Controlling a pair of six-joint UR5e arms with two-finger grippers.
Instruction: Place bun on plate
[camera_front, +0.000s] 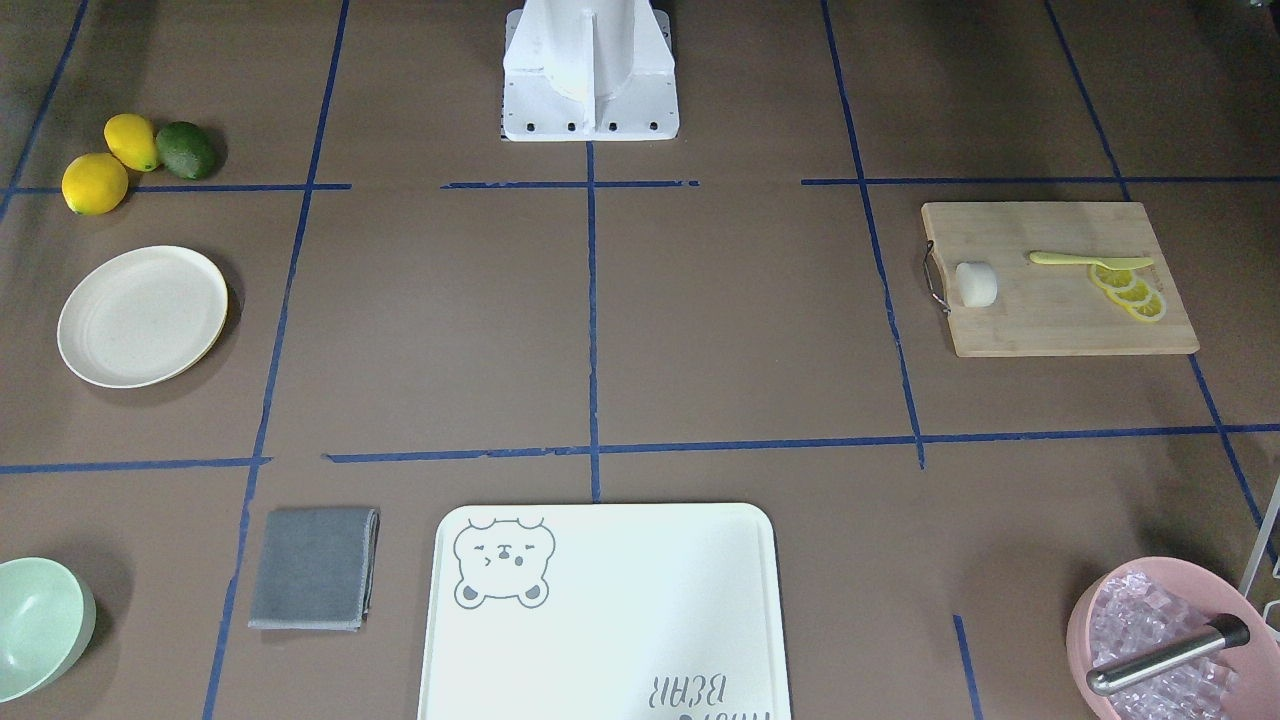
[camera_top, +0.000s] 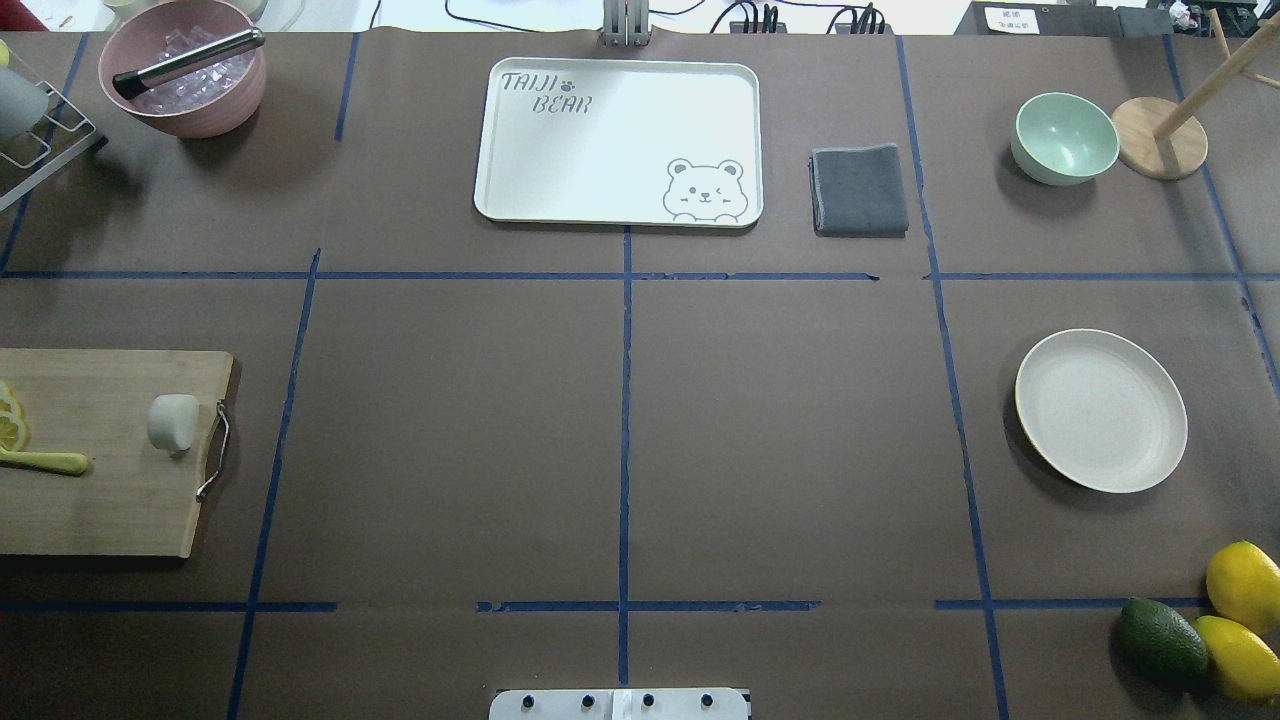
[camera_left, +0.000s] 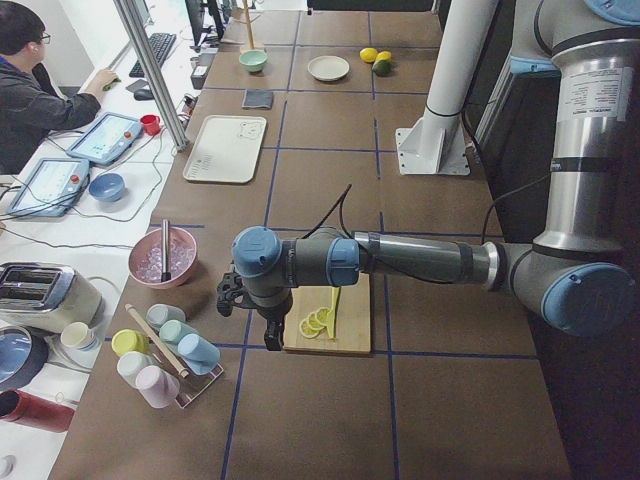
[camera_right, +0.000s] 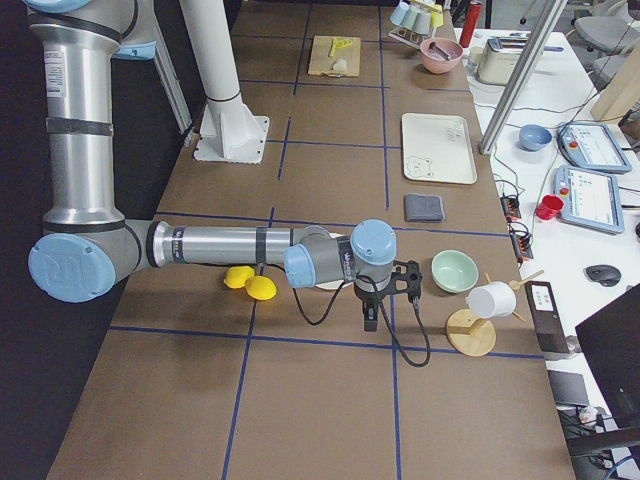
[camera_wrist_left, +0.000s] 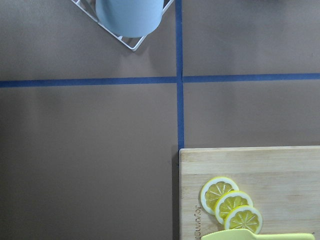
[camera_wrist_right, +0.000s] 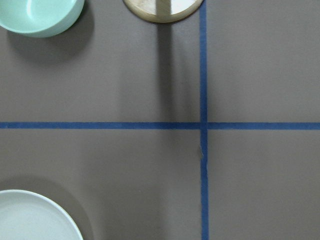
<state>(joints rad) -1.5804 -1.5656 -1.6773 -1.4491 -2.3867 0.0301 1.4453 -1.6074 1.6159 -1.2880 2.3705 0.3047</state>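
Observation:
The bun (camera_front: 977, 284) (camera_top: 173, 422) is a small white stubby roll lying on the wooden cutting board (camera_front: 1040, 320), near its metal handle. The cream-white plate (camera_front: 142, 315) (camera_top: 1100, 410) rests bare on the opposite side of the table; its edge shows in the right wrist view (camera_wrist_right: 30, 220). My left gripper (camera_left: 270, 335) hangs above the outer end of the cutting board, away from the bun, and I cannot tell whether it is open or shut. My right gripper (camera_right: 368, 318) hovers near the plate and bowl, and its state is equally unclear.
Lemon slices (camera_front: 1132, 292) and a yellow knife (camera_front: 1090, 261) share the board. A bear-printed tray (camera_top: 620, 140), grey cloth (camera_top: 860, 190), mint bowl (camera_top: 1065, 137), wooden stand (camera_top: 1160, 137), pink ice bowl (camera_top: 185, 65), cup rack (camera_wrist_left: 131, 20), two lemons and an avocado (camera_top: 1162, 640) ring the table.

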